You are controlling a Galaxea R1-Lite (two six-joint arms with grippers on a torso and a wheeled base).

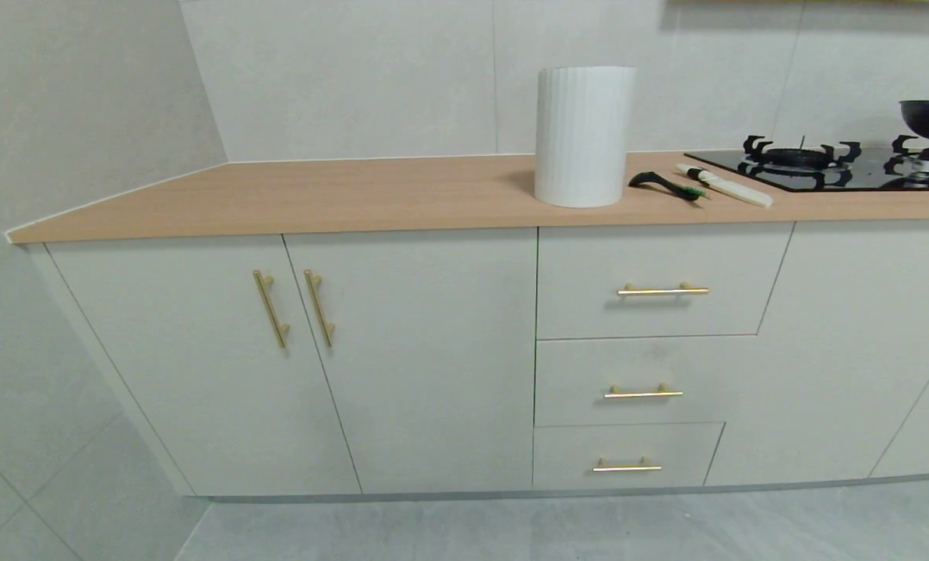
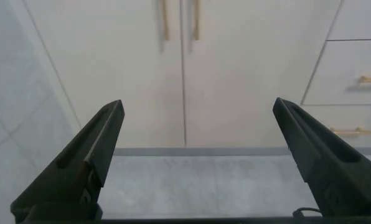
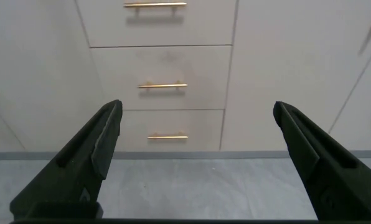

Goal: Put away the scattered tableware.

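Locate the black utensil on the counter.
Head view, right of centre: the black utensil lies on the wooden countertop, just right of the white ribbed canister and left of the pale long utensil by the hob.

Head: stands back, looks down at cabinets. Wrists low: left faces doors, 8 o'clock; right faces drawers, 4 o'clock.

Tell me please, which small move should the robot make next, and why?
Probably raise the right gripper toward the countertop. Both it and the left gripper are open, hold nothing, and face the cabinet fronts low near the floor, while the black utensil and the pale utensil lie loose beside the white container.
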